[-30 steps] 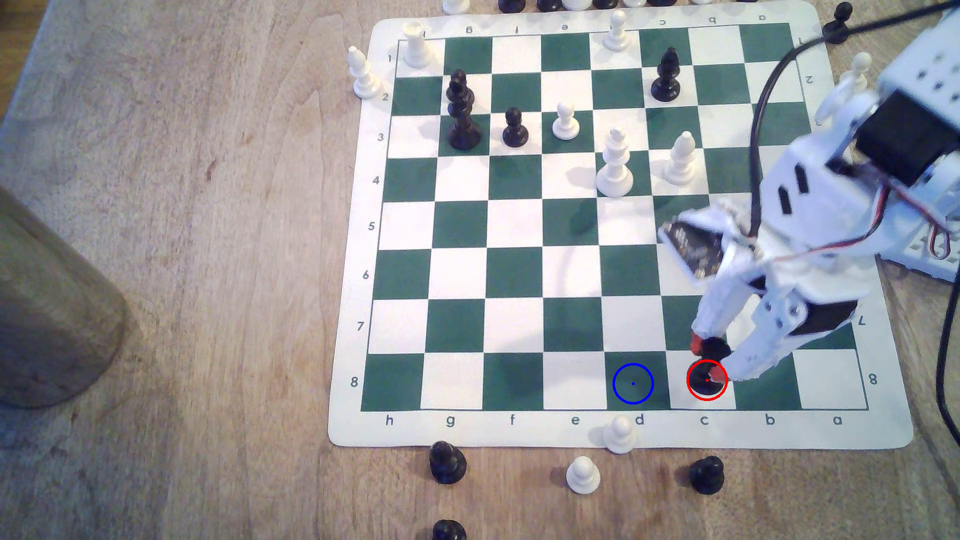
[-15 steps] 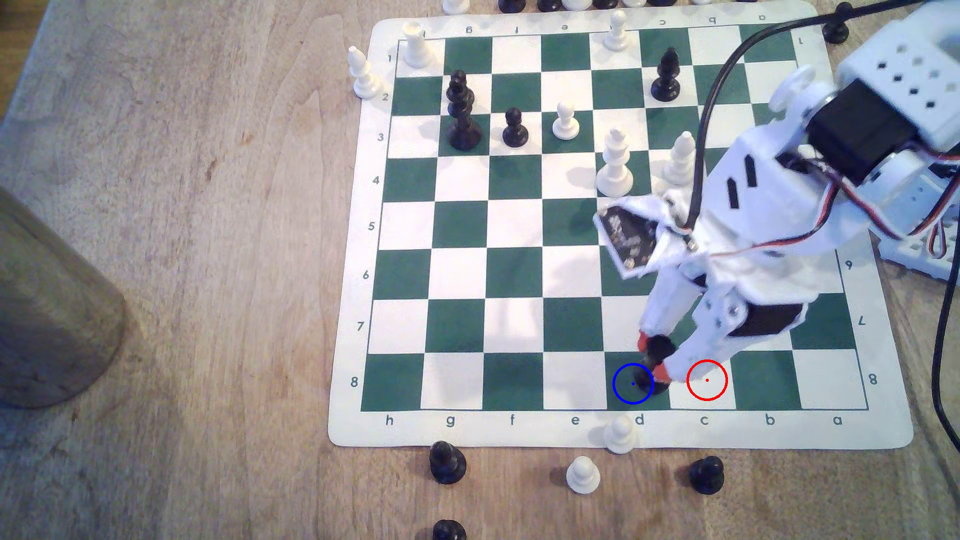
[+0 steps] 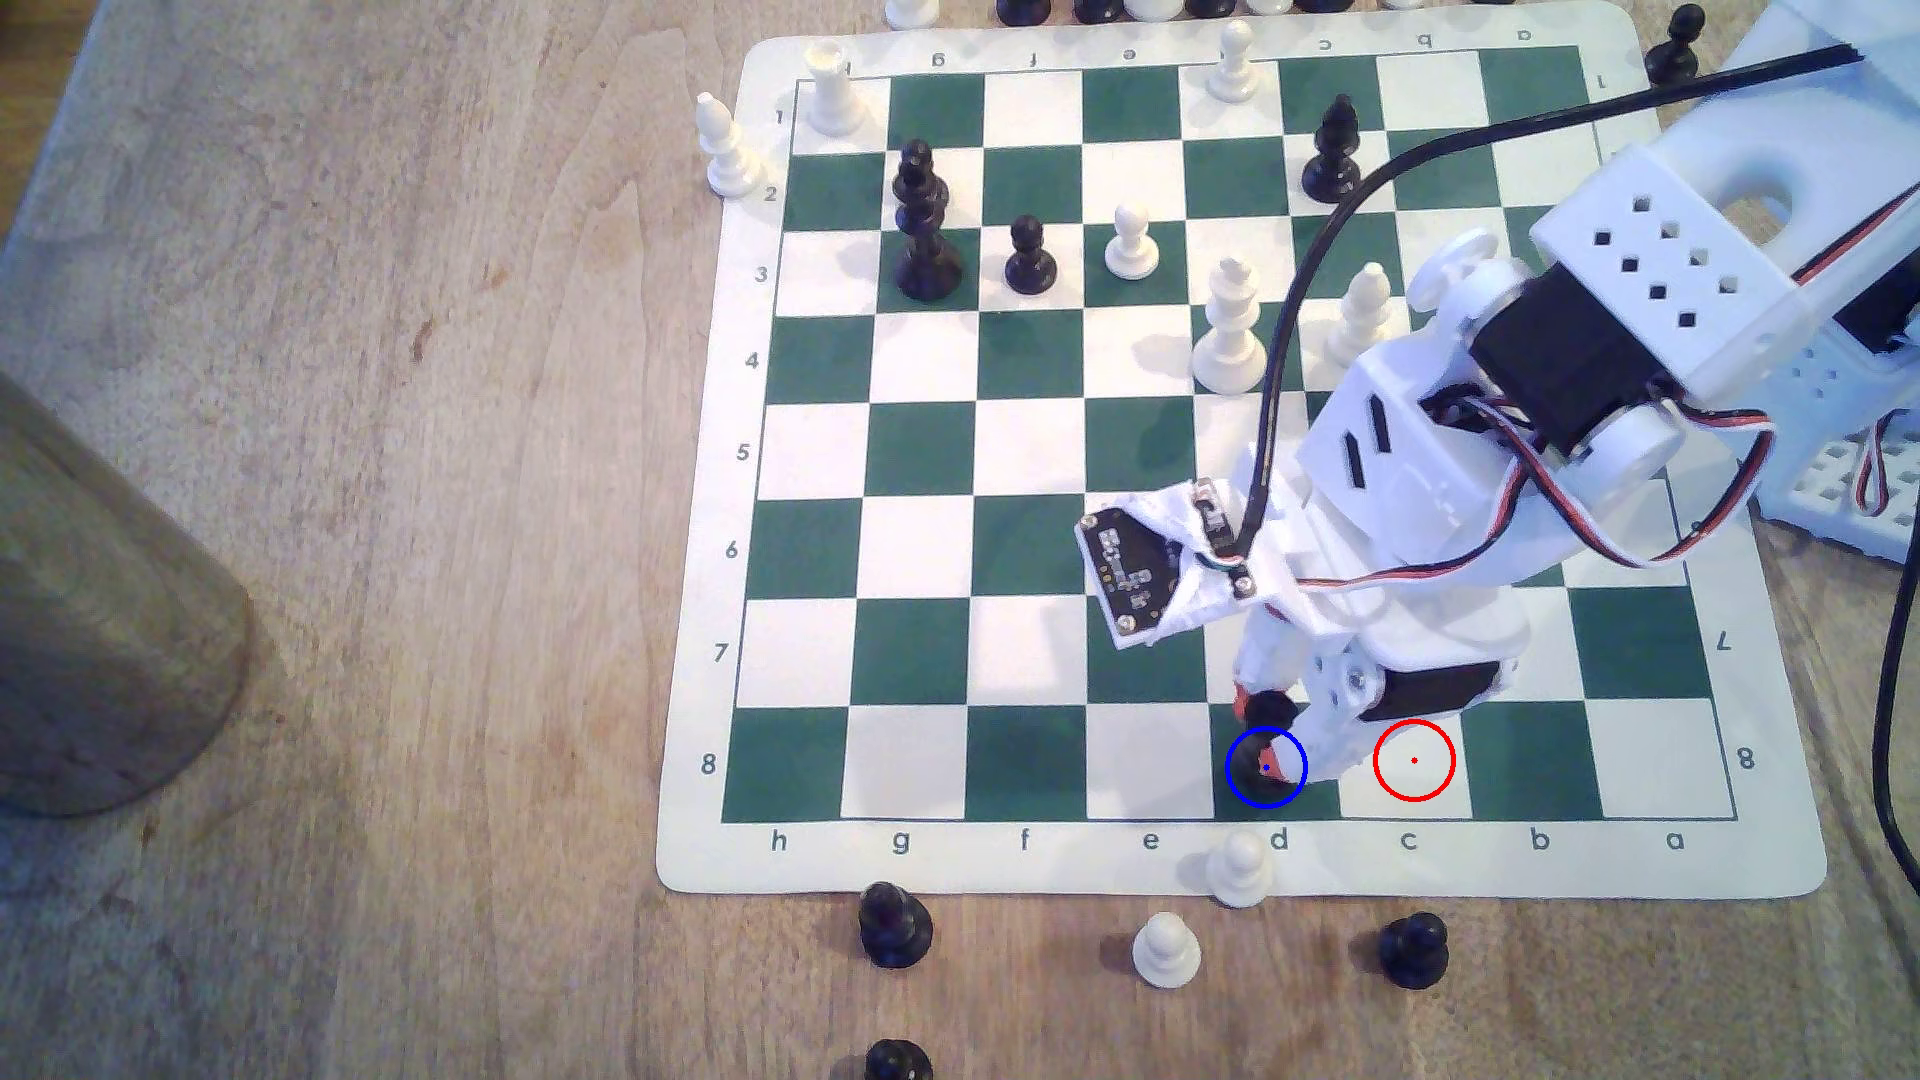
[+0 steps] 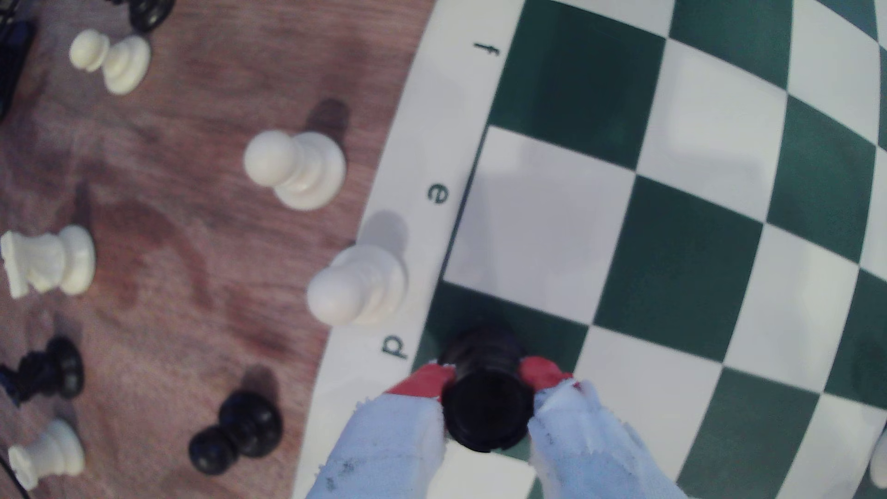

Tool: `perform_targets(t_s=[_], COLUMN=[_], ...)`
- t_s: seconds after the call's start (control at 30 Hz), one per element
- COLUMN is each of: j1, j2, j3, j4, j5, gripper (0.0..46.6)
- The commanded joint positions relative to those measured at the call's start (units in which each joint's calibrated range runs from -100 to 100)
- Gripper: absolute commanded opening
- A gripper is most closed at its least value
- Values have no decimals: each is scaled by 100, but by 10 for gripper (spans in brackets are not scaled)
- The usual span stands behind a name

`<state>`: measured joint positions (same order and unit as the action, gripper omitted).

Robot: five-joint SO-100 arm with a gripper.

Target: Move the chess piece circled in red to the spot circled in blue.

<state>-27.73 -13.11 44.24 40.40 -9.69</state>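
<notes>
A wooden post point(image 3: 104, 613) stands far off from the gripper, at the exterior view's left edge. Closer in lies the chess board point(image 3: 717, 831). Up the board from the gripper, toward that view's left, stand a tall black king point(image 3: 923, 223) and a black pawn point(image 3: 1030, 257), with a white pawn point(image 3: 1131, 244) beside them. Just off the board edge by the gripper stands another white pawn point(image 3: 1238, 870), right by the letter d.

The gripper point(image 3: 1270, 739) is down on the green square with the blue ring point(image 3: 1236, 794). Its two red fingertips point(image 4: 422, 381) squeeze the small black piece point(image 4: 487, 410), one on each side of its neck. The jaws are only as wide as the piece is thick. The piece stands upright, with its base inside the blue ring.

Just to the exterior view's right of the gripper is the white square with the red ring point(image 3: 1414, 760). A black cable point(image 3: 1340, 208) runs up from the wrist.
</notes>
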Motion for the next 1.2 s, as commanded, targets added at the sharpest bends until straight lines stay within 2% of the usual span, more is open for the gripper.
perform_targets(t_s=[0.0, 0.1, 0.27, 0.67, 0.97, 1.17], j1=[55, 55, 47, 47, 188, 250], j2=[-21, -21, 12, -522, -2483, -4792], j3=[-525, -516, -516, -117, 1152, 2439], j4=[-84, -76, -59, 63, 637, 1407], j5=[20, 20, 20, 15, 34, -10], gripper=[42, 45, 129, 209, 221, 209])
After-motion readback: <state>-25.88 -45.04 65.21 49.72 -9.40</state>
